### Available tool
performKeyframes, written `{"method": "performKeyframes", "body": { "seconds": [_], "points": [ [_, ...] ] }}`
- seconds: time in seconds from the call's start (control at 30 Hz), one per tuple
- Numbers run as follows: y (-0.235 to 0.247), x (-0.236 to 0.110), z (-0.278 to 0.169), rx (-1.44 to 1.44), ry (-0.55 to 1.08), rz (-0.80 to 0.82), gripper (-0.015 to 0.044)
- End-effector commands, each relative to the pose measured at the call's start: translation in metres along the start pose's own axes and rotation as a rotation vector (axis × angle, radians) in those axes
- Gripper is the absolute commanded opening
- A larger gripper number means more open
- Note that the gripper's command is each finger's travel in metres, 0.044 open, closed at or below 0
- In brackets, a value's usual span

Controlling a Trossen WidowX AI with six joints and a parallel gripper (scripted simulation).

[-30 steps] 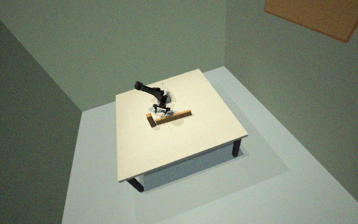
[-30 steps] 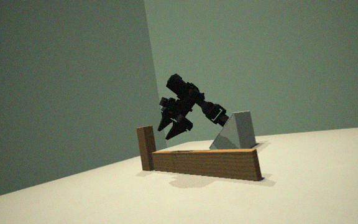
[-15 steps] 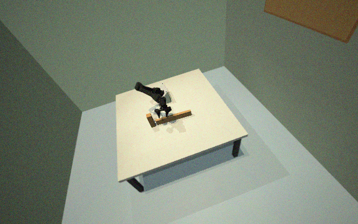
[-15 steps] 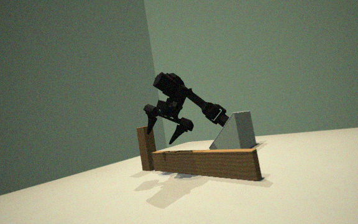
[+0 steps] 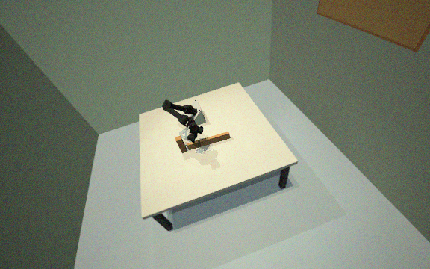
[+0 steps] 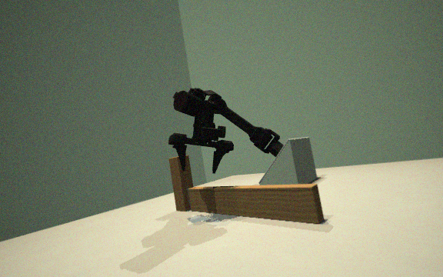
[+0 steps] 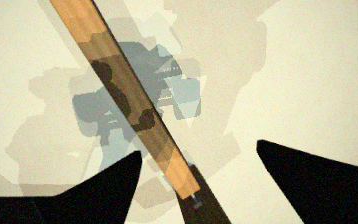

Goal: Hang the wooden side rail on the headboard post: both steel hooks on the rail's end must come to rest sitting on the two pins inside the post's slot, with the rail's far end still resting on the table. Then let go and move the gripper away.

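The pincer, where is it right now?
In the exterior view the pincer hangs open and pointing down, above the rail where it meets the post, touching neither.

The wooden rail [image 6: 260, 202] stands on edge on the surface [image 6: 379, 231], one end meeting the upright post [image 6: 180, 188].
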State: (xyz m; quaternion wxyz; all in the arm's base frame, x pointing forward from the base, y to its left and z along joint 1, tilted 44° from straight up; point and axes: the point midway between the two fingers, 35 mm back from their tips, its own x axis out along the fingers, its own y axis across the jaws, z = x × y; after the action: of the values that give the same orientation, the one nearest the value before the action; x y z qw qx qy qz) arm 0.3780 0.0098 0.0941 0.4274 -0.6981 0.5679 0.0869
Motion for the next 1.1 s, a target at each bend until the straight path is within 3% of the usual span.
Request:
{"method": "performKeyframes", "body": {
  "seconds": [0.0,0.37,0.53,1.07],
  "points": [
    [0.008,-0.019,-0.029,-0.365,-0.059,0.253,0.044],
    [0.008,-0.019,-0.029,-0.365,-0.059,0.253,0.044],
    [0.016,0.013,-0.029,-0.365,-0.058,0.252,0.044],
    [0.022,0.038,-0.028,-0.365,-0.057,0.252,0.044]
  ]
}}
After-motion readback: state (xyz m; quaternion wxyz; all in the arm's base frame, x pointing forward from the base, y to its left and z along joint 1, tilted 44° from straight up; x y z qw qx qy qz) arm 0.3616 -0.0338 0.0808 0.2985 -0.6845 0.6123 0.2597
